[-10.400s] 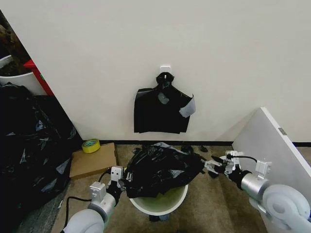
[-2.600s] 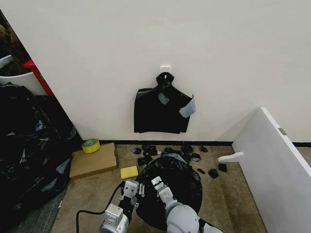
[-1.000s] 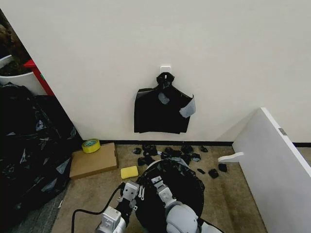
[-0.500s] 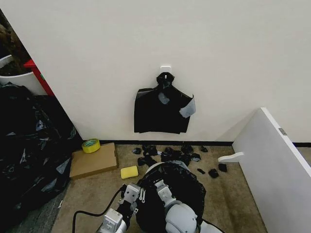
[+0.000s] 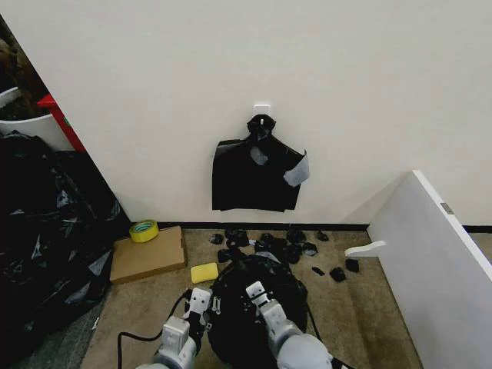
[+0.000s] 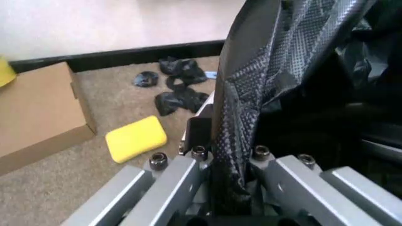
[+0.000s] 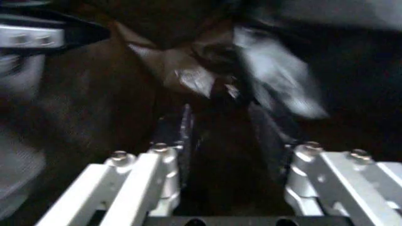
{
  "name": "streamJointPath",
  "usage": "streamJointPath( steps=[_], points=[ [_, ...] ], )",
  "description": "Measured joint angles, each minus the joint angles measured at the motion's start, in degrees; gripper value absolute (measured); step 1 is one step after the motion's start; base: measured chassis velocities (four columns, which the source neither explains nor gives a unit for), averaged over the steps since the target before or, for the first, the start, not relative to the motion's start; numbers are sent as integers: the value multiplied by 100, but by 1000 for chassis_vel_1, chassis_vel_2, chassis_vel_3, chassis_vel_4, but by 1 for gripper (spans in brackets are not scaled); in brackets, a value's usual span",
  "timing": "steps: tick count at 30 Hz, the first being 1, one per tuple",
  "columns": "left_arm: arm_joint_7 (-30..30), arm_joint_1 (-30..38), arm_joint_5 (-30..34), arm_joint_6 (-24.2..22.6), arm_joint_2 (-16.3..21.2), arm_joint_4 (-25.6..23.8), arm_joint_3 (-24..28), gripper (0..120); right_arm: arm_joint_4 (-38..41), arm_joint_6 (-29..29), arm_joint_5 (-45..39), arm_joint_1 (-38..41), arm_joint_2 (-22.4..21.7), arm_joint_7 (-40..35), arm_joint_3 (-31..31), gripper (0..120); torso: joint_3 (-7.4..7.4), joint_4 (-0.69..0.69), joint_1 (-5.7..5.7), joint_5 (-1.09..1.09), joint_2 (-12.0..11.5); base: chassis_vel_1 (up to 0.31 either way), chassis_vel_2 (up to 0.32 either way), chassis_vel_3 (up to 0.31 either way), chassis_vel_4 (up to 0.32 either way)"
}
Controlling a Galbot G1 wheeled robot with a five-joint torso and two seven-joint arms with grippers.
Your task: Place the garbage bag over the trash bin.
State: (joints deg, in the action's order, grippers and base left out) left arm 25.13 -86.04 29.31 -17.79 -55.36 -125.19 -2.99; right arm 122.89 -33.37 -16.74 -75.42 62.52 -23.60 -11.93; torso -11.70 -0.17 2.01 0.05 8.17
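The glossy black garbage bag (image 5: 257, 307) is draped over the trash bin, which is hidden beneath it. My left gripper (image 5: 201, 300) is at the bag's left side. In the left wrist view its fingers (image 6: 251, 84) are pressed together, with the bag's film (image 6: 358, 56) right against them. On top of the bag, near its middle, is my right gripper (image 5: 256, 292). In the right wrist view, which is blurred, the right gripper (image 7: 223, 113) has a gap between its fingers, and crumpled black plastic (image 7: 207, 75) lies at the tips.
A yellow sponge (image 5: 204, 272) lies on the carpet left of the bag, beside a flat cardboard box (image 5: 147, 252) with a tape roll (image 5: 144, 230). Black scraps (image 5: 265, 242) lie by the wall. A white board (image 5: 430, 254) leans at the right and a black plastic heap (image 5: 46, 231) lies at the left.
Ten seconds ago the bag was bunched above the open white bin; now it covers it. In the last second both grippers and the bag's top moved lower, and a strip of white rim disappeared.
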Motion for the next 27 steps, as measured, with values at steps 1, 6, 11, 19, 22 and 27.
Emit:
streamJointPath(
  steps=[1,6,11,19,22,27],
  points=[
    [12,26,34,-8,-15,25,-9,2,58,3,-14,-38,-33,3,31,36,0,0,0,0,0,0,0,0,0],
    [275,469,825,-187,-362,450,-94,2,916,87,-285,-463,-291,83,442,58,0,2,0,-5,0,0,0,0,0],
    [509,750,1535,-328,-765,723,-96,2,1399,143,-326,-790,-364,99,801,73,0,1,0,-2,0,0,0,0,0],
    [797,904,2231,-302,-1058,912,-146,2,1545,314,-206,-1183,-388,119,1096,99,0,2,0,-2,0,0,0,0,0],
    [904,884,2418,-363,-1063,948,-194,2,1471,347,-187,-1180,-368,118,1105,100,0,2,0,-1,0,0,0,0,0],
    [1281,859,2909,-434,-1094,967,-270,3,1399,360,-188,-1146,-312,136,1101,100,0,2,0,-2,0,0,0,0,0]
  ],
)
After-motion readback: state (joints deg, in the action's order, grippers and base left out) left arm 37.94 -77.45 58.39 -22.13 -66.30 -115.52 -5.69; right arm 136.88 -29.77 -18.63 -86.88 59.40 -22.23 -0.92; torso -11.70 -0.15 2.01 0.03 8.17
